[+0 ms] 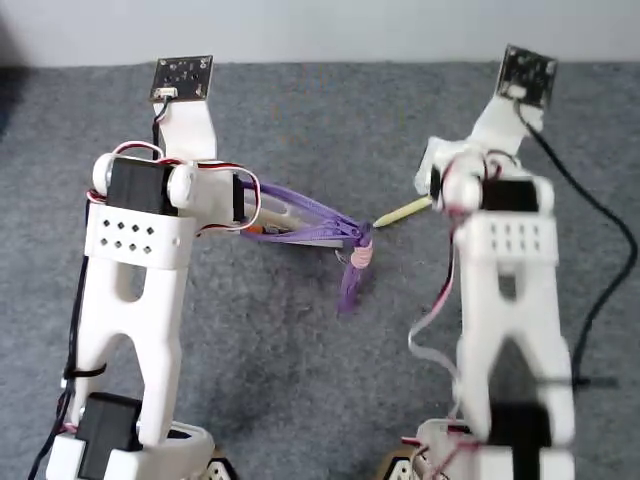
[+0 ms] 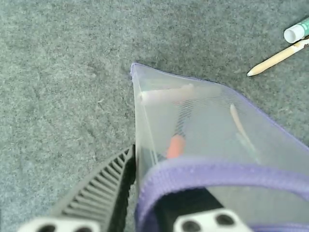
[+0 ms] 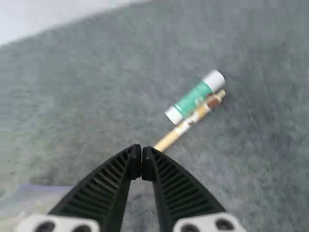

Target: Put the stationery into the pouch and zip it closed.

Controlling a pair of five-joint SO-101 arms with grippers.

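Clear mesh pouch (image 1: 300, 228) w/ purple trim mid-table, betw. the two arms, stretched left-right over grey carpet (image 1: 300, 120). Left end clamped in left gripper (image 2: 141, 176), jaws pinching the pouch wall at the purple zip band: ribbed finger (image 2: 104, 186) outside, the other inside the mouth, so open at that spot. Right end bunched to a point, w/ pink zip pull (image 1: 361, 256) and purple strap (image 1: 350, 290) trailing toward the near side.

Seen thru the mesh, already inside: white stick (image 2: 166, 94), orange-tipped pen (image 2: 176, 145), thin pale item (image 2: 240, 126), can't tell what.

Not yet in: pencil (image 1: 402, 212) and green-white glue stick (image 3: 195, 96). Both on carpet just right of the pouch's right end, side by side, touching or nearly so, can't tell which. Pencil's sharp tip toward the pouch, near it but apart.

Right gripper (image 3: 141, 162) low over the carpet right by the pencil, jaws pressed together, nothing betw. them. Pencil's tip end passing just behind the fingertips in the right wrist view; contact or not, can't tell.
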